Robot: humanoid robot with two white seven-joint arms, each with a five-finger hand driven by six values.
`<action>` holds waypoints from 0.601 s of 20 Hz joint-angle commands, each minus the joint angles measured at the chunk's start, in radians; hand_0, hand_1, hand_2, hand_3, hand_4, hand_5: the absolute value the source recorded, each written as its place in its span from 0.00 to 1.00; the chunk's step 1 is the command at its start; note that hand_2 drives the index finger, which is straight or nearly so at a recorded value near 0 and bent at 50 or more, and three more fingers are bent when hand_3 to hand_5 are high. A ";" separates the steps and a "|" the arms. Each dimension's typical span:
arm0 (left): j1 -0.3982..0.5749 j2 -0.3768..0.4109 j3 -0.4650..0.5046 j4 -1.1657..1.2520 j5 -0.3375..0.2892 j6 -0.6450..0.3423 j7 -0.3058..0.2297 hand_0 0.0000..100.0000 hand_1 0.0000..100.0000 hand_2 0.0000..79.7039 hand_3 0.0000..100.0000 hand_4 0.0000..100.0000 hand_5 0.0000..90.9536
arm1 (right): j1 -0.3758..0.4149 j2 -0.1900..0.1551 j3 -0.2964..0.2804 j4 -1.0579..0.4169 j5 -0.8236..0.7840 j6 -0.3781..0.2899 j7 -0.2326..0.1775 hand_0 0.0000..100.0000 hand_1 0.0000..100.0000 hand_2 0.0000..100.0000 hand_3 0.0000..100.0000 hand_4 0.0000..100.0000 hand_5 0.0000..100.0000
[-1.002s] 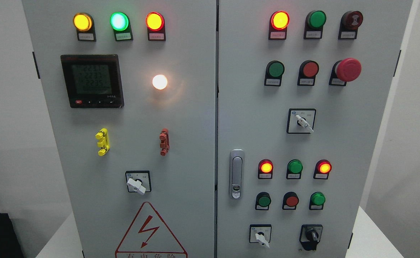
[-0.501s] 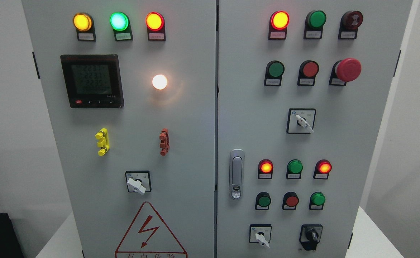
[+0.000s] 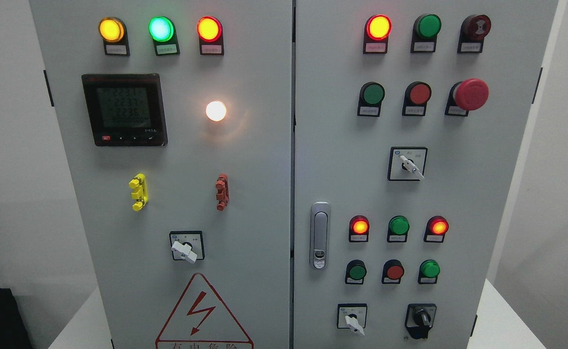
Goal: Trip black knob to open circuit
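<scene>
The black knob sits at the lower right of the grey cabinet's right door, its grip standing roughly upright on a black plate. No hand or arm of mine shows anywhere in the head view.
The right door also carries lit red lamps, green and red push buttons, a red mushroom stop button, two white selector switches and a silver door latch. The left door holds a meter display, a white selector and a warning triangle.
</scene>
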 commanded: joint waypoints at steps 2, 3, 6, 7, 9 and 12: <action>0.000 0.000 0.000 0.000 -0.023 0.001 0.000 0.12 0.39 0.00 0.00 0.00 0.00 | -0.022 -0.001 -0.006 -0.140 -0.010 0.018 -0.001 0.00 0.00 0.00 0.39 0.35 0.33; 0.000 0.000 0.000 0.000 -0.023 -0.001 0.000 0.12 0.39 0.00 0.00 0.00 0.00 | -0.023 -0.003 -0.004 -0.158 -0.010 0.032 -0.001 0.00 0.00 0.00 0.42 0.38 0.35; 0.000 0.000 0.000 0.000 -0.023 0.001 0.000 0.12 0.39 0.00 0.00 0.00 0.00 | -0.035 -0.001 -0.006 -0.189 -0.010 0.054 -0.001 0.00 0.00 0.00 0.54 0.46 0.44; 0.000 0.000 0.000 0.000 -0.023 0.001 0.000 0.12 0.39 0.00 0.00 0.00 0.00 | -0.042 -0.001 -0.006 -0.191 -0.012 0.055 -0.001 0.00 0.00 0.00 0.59 0.50 0.48; 0.000 0.000 0.000 0.000 -0.023 -0.001 0.000 0.12 0.39 0.00 0.00 0.00 0.00 | -0.051 -0.003 -0.004 -0.195 -0.014 0.065 -0.001 0.00 0.00 0.00 0.66 0.58 0.58; 0.000 0.000 0.000 0.000 -0.023 -0.001 0.000 0.12 0.39 0.00 0.00 0.00 0.00 | -0.065 -0.004 -0.006 -0.206 -0.014 0.080 -0.001 0.00 0.00 0.00 0.78 0.69 0.68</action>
